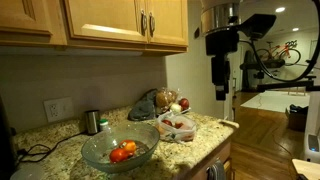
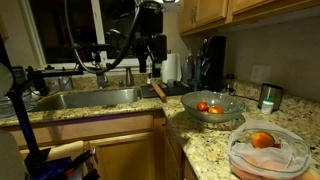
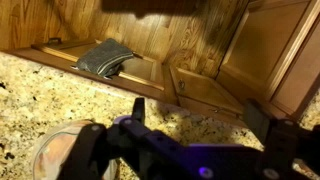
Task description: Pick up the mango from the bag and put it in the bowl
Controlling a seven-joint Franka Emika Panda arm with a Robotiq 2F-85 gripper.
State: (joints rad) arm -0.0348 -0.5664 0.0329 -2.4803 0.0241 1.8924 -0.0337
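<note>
- The claw [image 1: 219,92] is seen hanging high, well above the counter [image 1: 208,124], touching nothing.
- In the wrist view its fingers [image 3: 139,112] are spread apart, and nothing is held between them.
- The bag [image 1: 177,126] is found lying on the counter, with an orange-red fruit [image 2: 262,140] showing inside it.
- The bowl [image 1: 98,157] is set beside the bag, with red fruit inside.

claw [image 1: 220,92] high aloft, straight downward, jaws wide apart, empty
</note>
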